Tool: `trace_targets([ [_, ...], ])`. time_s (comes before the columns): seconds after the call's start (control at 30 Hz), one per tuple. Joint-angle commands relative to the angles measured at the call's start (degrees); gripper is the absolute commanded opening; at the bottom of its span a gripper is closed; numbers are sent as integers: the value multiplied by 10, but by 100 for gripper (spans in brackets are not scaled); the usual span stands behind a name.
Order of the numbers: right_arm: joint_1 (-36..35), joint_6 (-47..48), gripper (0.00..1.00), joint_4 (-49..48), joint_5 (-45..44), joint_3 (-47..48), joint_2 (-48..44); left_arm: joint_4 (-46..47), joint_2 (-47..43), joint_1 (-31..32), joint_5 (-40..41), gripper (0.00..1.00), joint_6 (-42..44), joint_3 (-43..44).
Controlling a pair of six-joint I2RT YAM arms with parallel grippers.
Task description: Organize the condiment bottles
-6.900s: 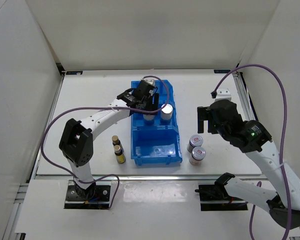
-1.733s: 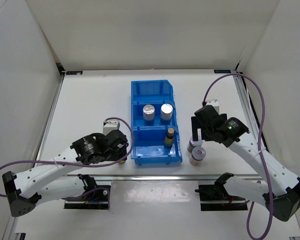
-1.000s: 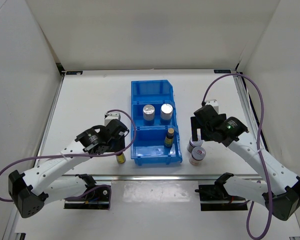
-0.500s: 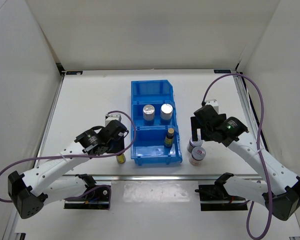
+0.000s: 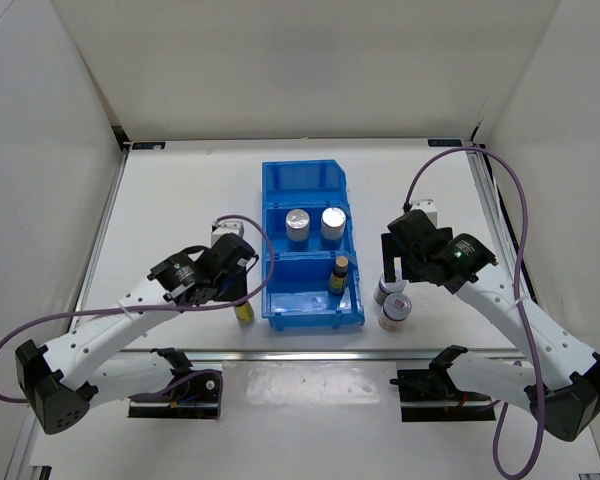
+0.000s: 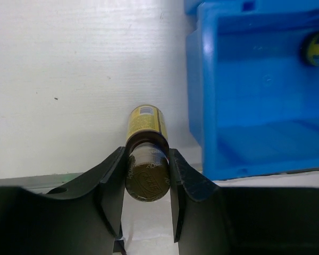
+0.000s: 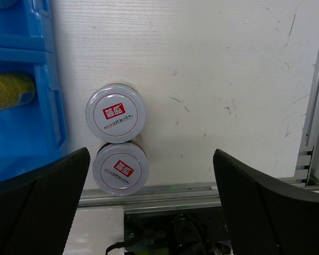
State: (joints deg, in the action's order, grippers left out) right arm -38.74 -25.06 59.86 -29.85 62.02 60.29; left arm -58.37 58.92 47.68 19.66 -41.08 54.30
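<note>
Just left of the blue bin [image 5: 305, 176], slightly above the table [image 5: 180, 200], one slim dark bottle [image 6: 146, 171] hangs, and my left gripper [image 6: 147, 162] is clamped on its neck. Its twin [image 5: 338, 273] stands in the bin's nearest compartment. Right of the bin, my right gripper [image 7: 151, 154] hangs with fingers wide apart above two touching silver-lidded jars [image 7: 116, 112] [image 7: 120, 169].

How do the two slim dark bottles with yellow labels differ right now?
The slim dark yellow-labelled bottle in the bin stands in the blue plastic bin's near compartment; the slim dark yellow-labelled bottle outside it hangs just above the white table, left of the bin. The first is untouched; the second is clamped in the left gripper. Both look upright and alike.
</note>
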Motion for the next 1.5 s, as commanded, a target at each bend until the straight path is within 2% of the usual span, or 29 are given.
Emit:
trace_targets([
  [0.0,-1,-1,100,-8,-4,-1,0,-3,1,-2,24,11,23,94],
  [0.2,-1,-1,100,-8,-4,-1,0,-20,34,21,70,11,39,195],
  [0.57,-1,-1,100,-8,-4,-1,0,-20,108,148,169,11,19,268],
  [0.93,-1,-1,100,-8,-4,-1,5,-20,144,194,232,11,42,333],
  [1.2,-1,-1,100,-8,-4,-1,5,-1,168,194,192,11,28,331],
  [1.33,-1,-1,100,-8,-4,-1,5,85,182,194,144,11,21,279],
  [1.47,-1,-1,100,-8,-4,-1,5,126,210,194,122,11,15,255],
])
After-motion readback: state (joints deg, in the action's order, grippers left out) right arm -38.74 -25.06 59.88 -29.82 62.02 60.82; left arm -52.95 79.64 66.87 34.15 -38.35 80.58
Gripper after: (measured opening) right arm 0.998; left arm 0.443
